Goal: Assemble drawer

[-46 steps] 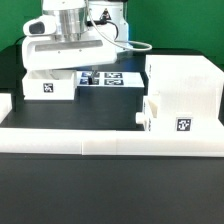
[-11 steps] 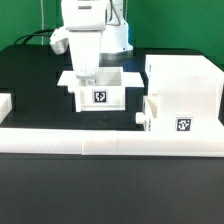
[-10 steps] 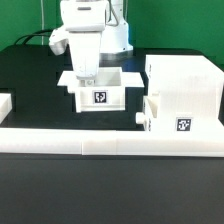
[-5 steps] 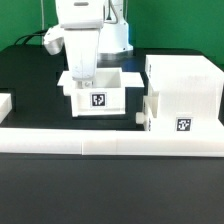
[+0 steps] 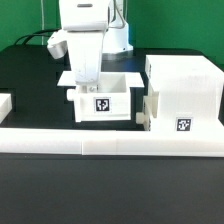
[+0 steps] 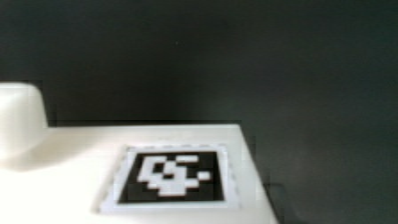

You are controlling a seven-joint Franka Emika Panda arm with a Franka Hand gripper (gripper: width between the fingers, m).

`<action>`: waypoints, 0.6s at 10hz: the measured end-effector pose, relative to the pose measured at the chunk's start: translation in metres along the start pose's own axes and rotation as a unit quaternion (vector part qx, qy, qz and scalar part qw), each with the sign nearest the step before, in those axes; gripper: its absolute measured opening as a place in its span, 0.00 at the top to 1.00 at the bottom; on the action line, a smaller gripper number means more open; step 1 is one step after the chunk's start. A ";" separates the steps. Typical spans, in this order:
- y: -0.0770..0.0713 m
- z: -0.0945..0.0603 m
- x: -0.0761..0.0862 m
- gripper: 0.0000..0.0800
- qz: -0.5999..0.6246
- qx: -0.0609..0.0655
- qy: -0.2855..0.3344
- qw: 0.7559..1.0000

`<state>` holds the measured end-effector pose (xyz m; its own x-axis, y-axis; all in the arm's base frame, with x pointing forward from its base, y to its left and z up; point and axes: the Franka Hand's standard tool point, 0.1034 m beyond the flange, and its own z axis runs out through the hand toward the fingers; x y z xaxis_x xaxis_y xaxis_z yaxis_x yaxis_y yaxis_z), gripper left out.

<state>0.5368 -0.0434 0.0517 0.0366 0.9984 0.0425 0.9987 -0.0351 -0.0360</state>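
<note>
Gripper [image 5: 87, 84] looks clamped on the tray [image 5: 103, 101] rim at its 10 o'clock corner; so off-centre, it could twist and jam against the housing [image 5: 183, 95].

White boxy gripper [image 5: 87, 82]; glossy white arm [image 5: 85, 15] w/ black cable [image 5: 35, 38]

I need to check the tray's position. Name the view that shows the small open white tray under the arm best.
The exterior view: the small open white plastic tray appears whole, beside the large white boxy housing. The wrist view shows only one tagged tray face.
</note>
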 end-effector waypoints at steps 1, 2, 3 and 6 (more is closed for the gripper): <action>0.001 0.000 0.005 0.94 -0.006 0.000 0.000 1.000; 0.008 -0.003 0.013 0.94 -0.023 -0.016 -0.005 1.000; 0.016 -0.006 0.019 0.94 -0.042 -0.045 -0.010 0.998; 0.012 -0.002 0.020 0.94 -0.041 -0.039 -0.010 0.998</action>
<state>0.5493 -0.0241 0.0541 -0.0451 0.9987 0.0229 0.9981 0.0440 0.0441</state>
